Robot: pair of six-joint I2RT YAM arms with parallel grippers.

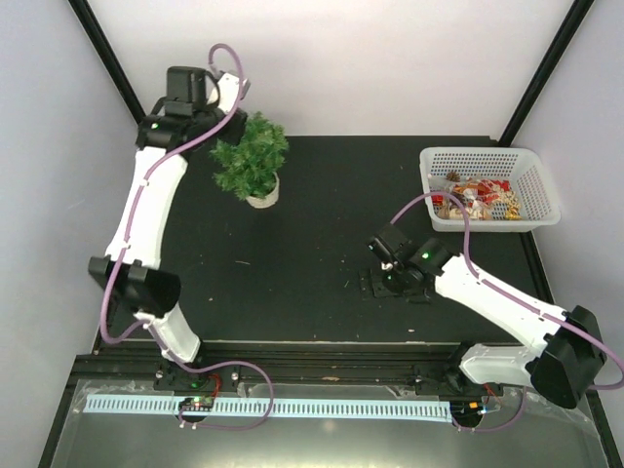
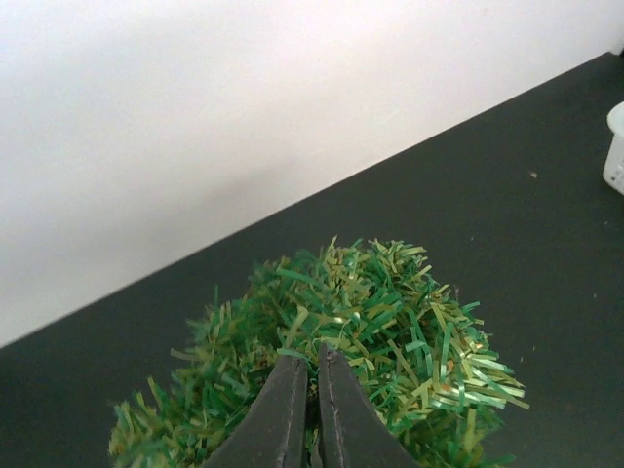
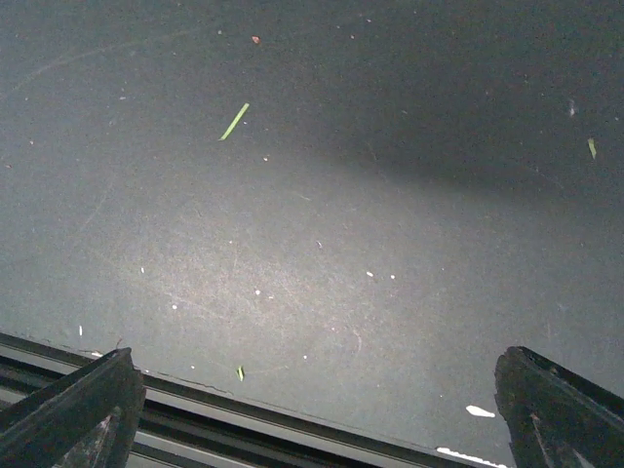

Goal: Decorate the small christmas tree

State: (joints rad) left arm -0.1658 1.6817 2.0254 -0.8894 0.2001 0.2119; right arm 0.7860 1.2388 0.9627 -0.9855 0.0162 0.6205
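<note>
The small christmas tree (image 1: 252,156), a bushy green fir on a whitish round base (image 1: 263,196), stands at the back left of the black table. My left gripper (image 1: 226,144) reaches it from the left. In the left wrist view that gripper (image 2: 304,361) is shut, its dark fingers (image 2: 278,414) pressed together with their tips buried in the tree's foliage (image 2: 390,322); nothing shows between them. My right gripper (image 1: 385,265) hovers low over the table's middle right. It (image 3: 317,366) is open, wide apart and empty, over the bare tabletop.
A white plastic basket (image 1: 478,153) with red, gold and white ornaments (image 1: 474,200) sits at the back right; its corner (image 2: 614,146) shows in the left wrist view. A pale wall runs close behind the tree. The table's front rail (image 3: 292,434) lies at the bottom of the right wrist view.
</note>
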